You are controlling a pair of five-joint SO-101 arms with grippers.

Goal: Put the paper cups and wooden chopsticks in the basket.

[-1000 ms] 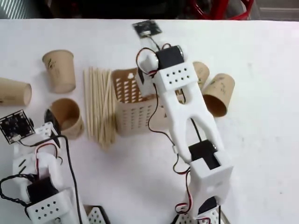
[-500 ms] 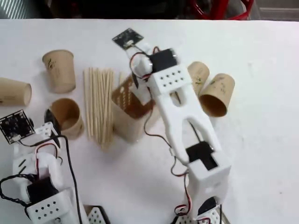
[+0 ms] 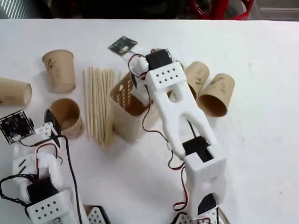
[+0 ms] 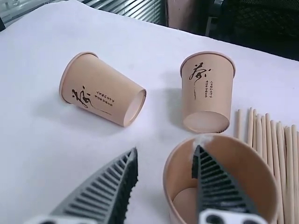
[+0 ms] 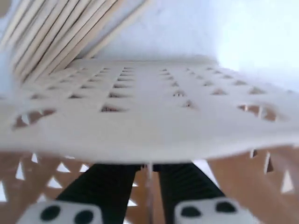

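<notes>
The right gripper (image 5: 149, 170), clamped on the basket (image 3: 122, 119) wall, has tilted it (left gripper (image 4: 166, 156) spread open).

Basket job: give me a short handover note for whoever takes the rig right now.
Left claw: open at the rim of the upright cup, not gripping.
Right claw: shut on the basket wall; basket tipped.
Chopsticks: bundled on the table beside the basket.
Cups: five on the table; cup by the chopsticks and far-left cup near the left claw, pair of cups on their sides beyond the basket.
Done: nothing visibly in the basket.
Left: everything.
</notes>
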